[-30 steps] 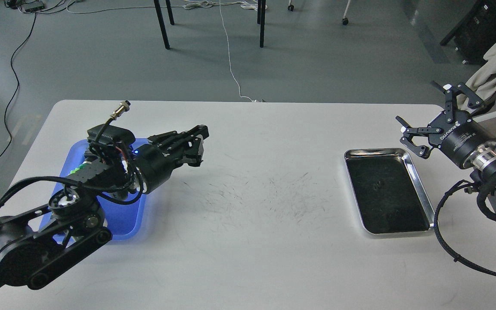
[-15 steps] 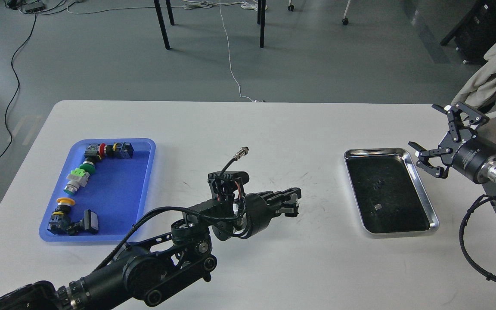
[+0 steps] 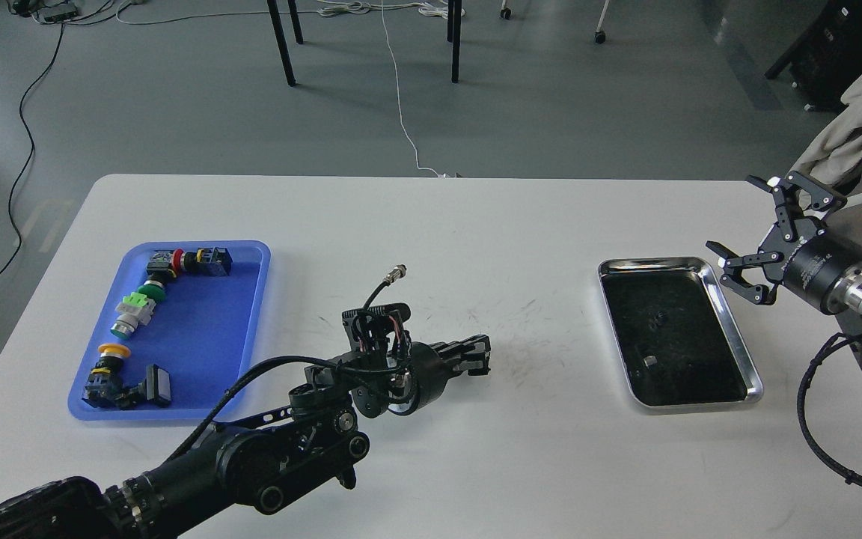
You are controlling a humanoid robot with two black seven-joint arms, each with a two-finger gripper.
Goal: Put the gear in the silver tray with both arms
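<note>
The silver tray lies on the right side of the white table. Only a small pale reflection shows on its dark bottom near the front. My left gripper hovers low over the middle of the table, pointing right toward the tray, about a tray's width short of it. Its fingers look closed together and I see nothing between them. My right gripper is wide open and empty, just above and right of the tray's far right corner.
A blue plastic tray at the left holds several coloured push-button switches. The table top shows dark scuff marks in the middle. Cables hang from both arms. Chair legs and cords are on the floor beyond the table.
My left arm swung from over the blue tray to the table's middle, then drew back slightly left. My right gripper shifted right. The silver tray is still empty.
</note>
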